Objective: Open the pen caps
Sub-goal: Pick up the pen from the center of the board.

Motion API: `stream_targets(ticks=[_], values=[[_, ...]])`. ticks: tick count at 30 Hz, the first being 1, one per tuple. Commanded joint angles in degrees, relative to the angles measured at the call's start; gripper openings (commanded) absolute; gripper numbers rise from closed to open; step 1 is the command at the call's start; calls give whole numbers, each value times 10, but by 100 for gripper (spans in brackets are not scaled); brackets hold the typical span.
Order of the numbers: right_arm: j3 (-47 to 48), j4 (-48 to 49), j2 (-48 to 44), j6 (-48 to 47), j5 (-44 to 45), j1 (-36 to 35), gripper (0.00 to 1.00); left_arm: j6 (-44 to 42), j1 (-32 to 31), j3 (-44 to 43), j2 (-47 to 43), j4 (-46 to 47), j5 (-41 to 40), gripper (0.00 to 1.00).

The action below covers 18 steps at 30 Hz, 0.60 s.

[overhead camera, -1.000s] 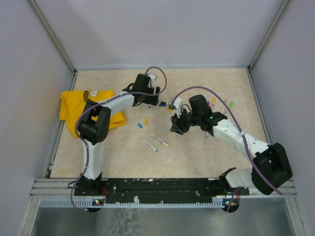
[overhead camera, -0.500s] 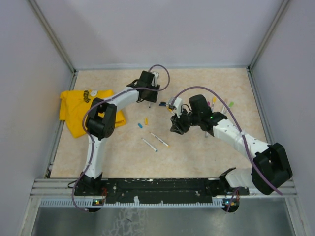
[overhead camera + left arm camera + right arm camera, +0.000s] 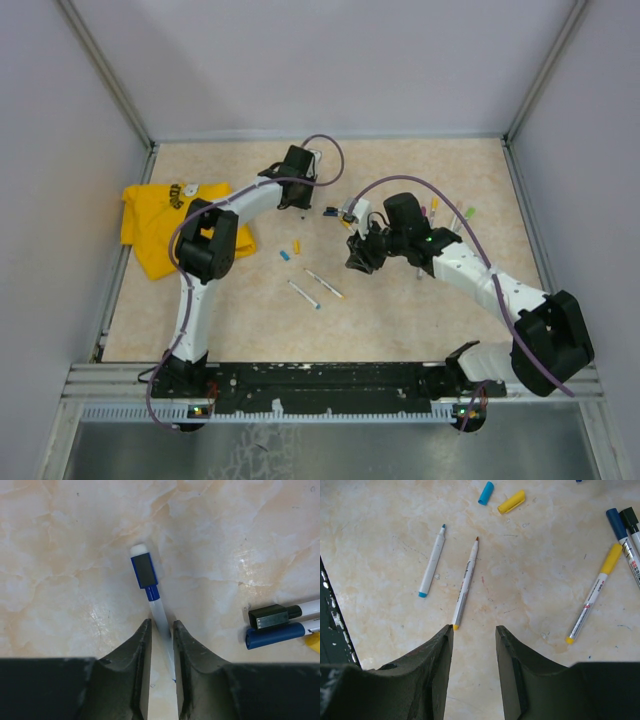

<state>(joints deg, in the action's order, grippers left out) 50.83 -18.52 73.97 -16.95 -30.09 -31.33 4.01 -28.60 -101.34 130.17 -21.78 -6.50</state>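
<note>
In the left wrist view a whitish pen lies on the table with a blue pen cap (image 3: 144,570) on its far end. Its barrel (image 3: 160,615) runs back between the fingers of my left gripper (image 3: 161,625). The jaws stand narrow around the barrel; it lies against the right finger and a slit shows on the left. My right gripper (image 3: 474,630) hovers open over the table with nothing between its fingers. A loose blue cap (image 3: 485,493) and a loose yellow cap (image 3: 511,502) lie beyond two uncapped pens (image 3: 465,585).
A black-capped pen (image 3: 272,616) and a blue-capped pen (image 3: 275,635) lie right of the left gripper. A yellow-capped pen (image 3: 592,597) lies right of the right gripper. A yellow cloth (image 3: 160,225) sits at the left. More capped pens (image 3: 435,208) lie behind the right arm.
My left gripper's jaws have narrowed around the pen barrel, and the left arm's elbow has swung slightly. The right arm has not moved.
</note>
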Motion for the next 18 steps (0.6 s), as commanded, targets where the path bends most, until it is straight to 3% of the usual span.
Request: stream_targets(ticks=[1,5,11,18], values=[[20,12,-19,-8,-7,6,40,-6,1,-3,8,-21,-1,26],[20,11,-19,-7,-8,6,40,-8,3,10,0,-18,-8,19],[20,12,-19,-6,-12,7,40,-7,6,27,-21,-11,-9,0],[20,14,-18,10,-35,13,40,-5,8,104,-112,56,-11,0]])
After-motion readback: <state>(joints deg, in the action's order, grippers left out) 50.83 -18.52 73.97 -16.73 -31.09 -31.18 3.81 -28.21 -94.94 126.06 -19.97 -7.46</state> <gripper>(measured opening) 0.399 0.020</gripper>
